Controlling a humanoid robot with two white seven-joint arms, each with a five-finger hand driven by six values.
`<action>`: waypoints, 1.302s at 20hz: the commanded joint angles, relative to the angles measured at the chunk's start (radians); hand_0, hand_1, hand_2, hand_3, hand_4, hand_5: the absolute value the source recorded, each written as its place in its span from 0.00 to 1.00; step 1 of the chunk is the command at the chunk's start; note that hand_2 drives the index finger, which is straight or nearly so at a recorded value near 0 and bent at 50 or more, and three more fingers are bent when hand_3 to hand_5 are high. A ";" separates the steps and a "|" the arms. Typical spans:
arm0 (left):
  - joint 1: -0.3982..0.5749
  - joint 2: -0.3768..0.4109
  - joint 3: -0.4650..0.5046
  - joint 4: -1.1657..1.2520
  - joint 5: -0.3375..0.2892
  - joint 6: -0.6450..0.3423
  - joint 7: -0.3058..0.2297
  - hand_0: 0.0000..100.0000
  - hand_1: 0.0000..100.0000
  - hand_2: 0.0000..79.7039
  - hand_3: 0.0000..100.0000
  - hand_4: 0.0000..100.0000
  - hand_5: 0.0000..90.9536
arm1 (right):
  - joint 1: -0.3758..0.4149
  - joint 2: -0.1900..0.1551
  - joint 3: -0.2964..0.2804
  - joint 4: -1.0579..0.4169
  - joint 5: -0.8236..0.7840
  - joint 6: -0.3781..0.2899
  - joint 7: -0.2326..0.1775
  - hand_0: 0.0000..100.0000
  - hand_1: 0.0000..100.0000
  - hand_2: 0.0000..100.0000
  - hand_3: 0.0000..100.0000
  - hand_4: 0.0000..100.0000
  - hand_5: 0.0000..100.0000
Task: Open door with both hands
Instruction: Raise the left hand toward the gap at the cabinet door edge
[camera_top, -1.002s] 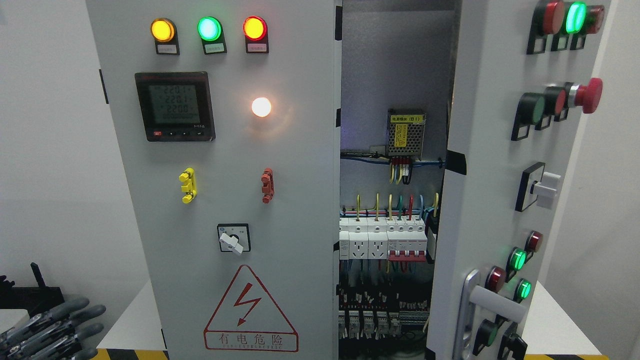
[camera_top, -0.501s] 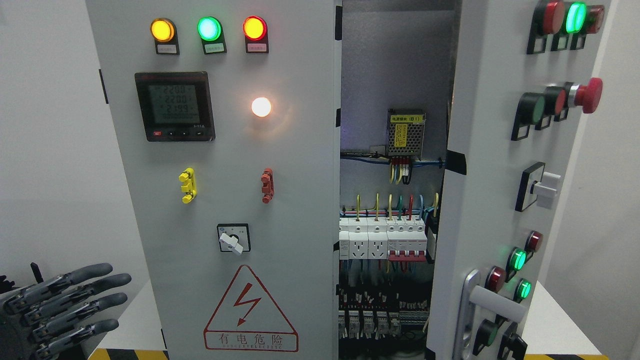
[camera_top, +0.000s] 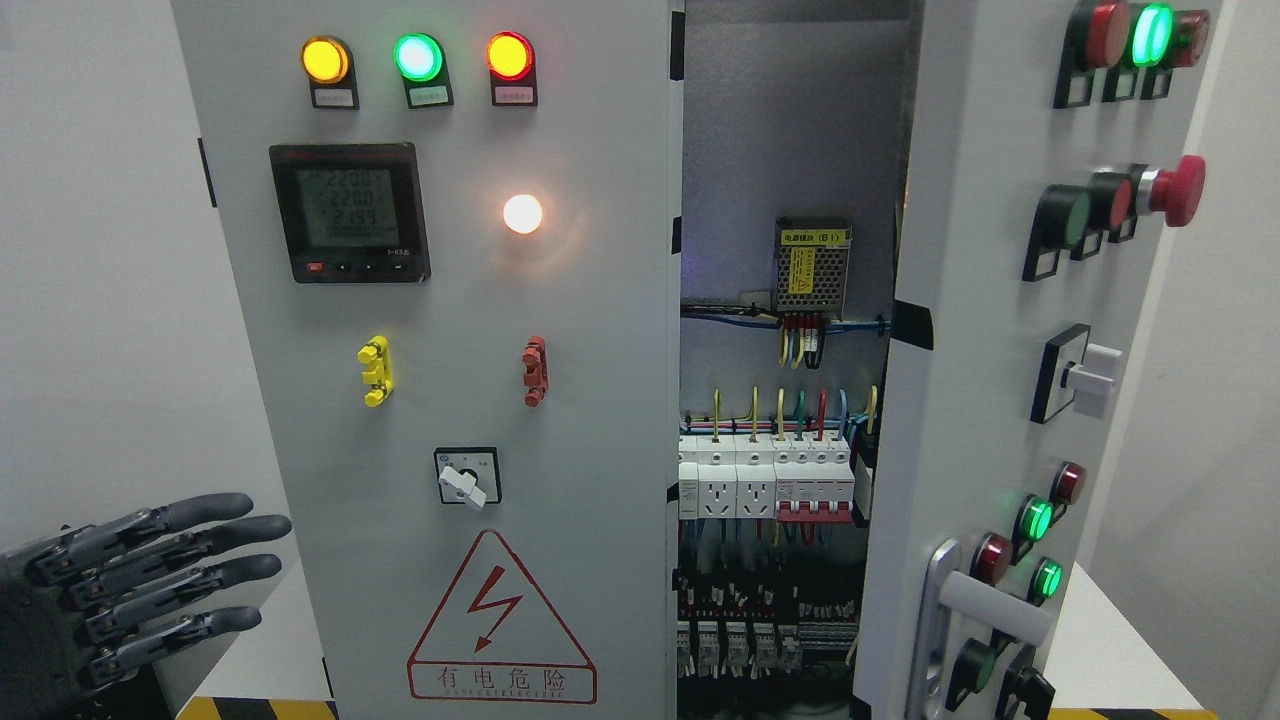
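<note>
A grey electrical cabinet fills the head view. Its left door (camera_top: 450, 400) carries three pilot lamps, a digital meter (camera_top: 350, 212), a rotary switch (camera_top: 467, 478) and a red hazard triangle (camera_top: 500, 625). The right door (camera_top: 985, 330) stands swung out toward me, with buttons and a silver handle (camera_top: 975, 610) near its bottom. Between the doors the cabinet's inside (camera_top: 780, 460) shows breakers and coloured wires. My left hand (camera_top: 150, 580) is at the lower left, fingers stretched out flat and holding nothing, fingertips just short of the left door's outer edge. The right hand is out of view.
A white table (camera_top: 1110, 640) with a yellow-black striped front edge carries the cabinet. White walls stand on both sides. A red mushroom stop button (camera_top: 1178, 190) sticks out of the right door toward me.
My left hand has risen from the bottom-left corner and moved right, closer to the left door's outer edge. The doors have not moved.
</note>
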 joint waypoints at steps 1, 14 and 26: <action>-0.574 0.023 -0.669 -0.001 -0.029 -0.001 -0.003 0.00 0.00 0.00 0.00 0.03 0.00 | 0.000 0.000 0.000 0.000 0.000 0.000 -0.001 0.00 0.00 0.00 0.00 0.00 0.00; -1.482 -0.005 -1.642 0.062 -0.018 0.003 0.086 0.00 0.00 0.00 0.00 0.03 0.00 | 0.000 0.000 0.000 0.000 0.001 0.000 -0.001 0.00 0.00 0.00 0.00 0.00 0.00; -1.889 -0.227 -2.101 0.097 0.006 0.003 0.214 0.00 0.00 0.00 0.00 0.03 0.00 | 0.000 0.000 0.000 0.000 0.000 0.001 -0.002 0.00 0.00 0.00 0.00 0.00 0.00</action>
